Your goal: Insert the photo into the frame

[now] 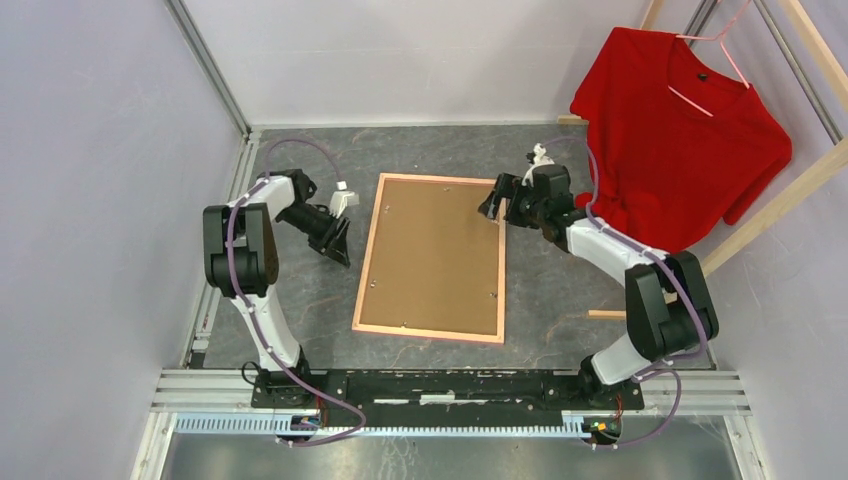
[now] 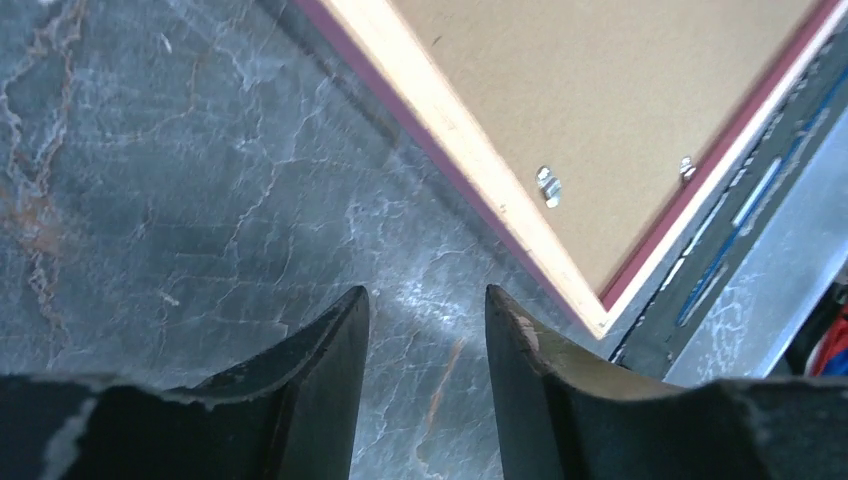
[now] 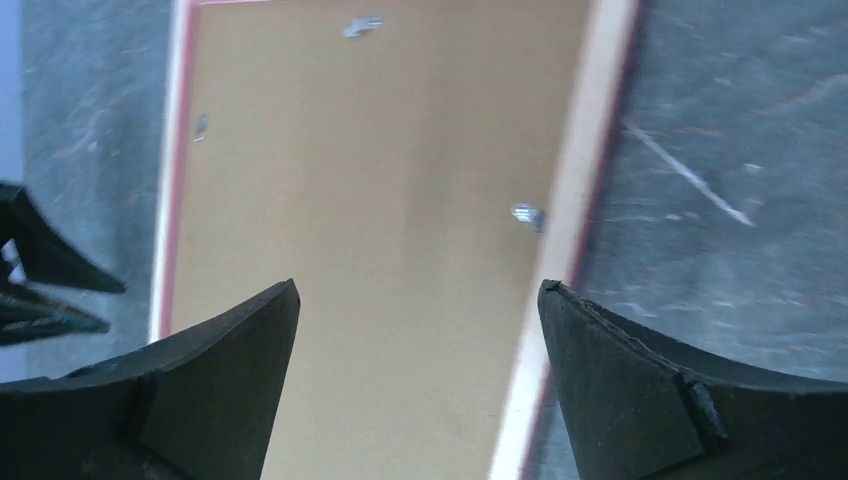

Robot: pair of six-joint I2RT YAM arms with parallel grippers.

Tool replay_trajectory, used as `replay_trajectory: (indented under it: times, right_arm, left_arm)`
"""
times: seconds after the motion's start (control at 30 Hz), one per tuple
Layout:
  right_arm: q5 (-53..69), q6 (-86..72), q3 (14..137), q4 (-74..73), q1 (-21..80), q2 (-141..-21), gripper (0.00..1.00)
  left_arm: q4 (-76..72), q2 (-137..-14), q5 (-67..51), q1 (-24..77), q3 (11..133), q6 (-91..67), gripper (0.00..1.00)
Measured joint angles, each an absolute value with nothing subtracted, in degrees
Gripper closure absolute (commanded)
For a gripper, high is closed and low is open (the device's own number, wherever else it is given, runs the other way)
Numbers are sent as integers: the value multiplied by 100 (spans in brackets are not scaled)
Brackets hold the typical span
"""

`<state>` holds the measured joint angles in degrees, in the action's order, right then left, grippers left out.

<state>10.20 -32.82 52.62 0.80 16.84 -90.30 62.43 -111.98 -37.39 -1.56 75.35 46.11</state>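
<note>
The frame (image 1: 430, 255) lies face down in the middle of the table, its brown backing up inside a light wood rim with a thin pink edge. The photo is hidden. My left gripper (image 1: 343, 255) hovers over bare table just left of the frame's left edge, open with nothing between its fingers (image 2: 427, 300); the frame's near corner (image 2: 560, 270) lies to the right of it. My right gripper (image 1: 492, 207) is above the frame's far right edge, wide open and empty (image 3: 418, 290), straddling the backing (image 3: 400, 150) and the right rim.
A red shirt (image 1: 680, 130) hangs on a pink hanger from a wooden rack (image 1: 780, 195) at the back right, close behind the right arm. Grey walls close in the left and back sides. A metal rail (image 1: 450, 385) runs along the near edge.
</note>
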Motion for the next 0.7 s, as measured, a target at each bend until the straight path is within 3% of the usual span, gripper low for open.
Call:
replay_trajectory:
  times: [0.37, 0.7]
  right_arm:
    - [1555, -3385, 5260, 1184, 4167, -9299, 11]
    - [1826, -3625, 5725, 1553, 5148, -10477, 15]
  left_arm:
    - [6453, -11935, -4672, -54, 7710, 4560, 57]
    - [6407, -11952, -4707, -58, 7714, 4556, 65]
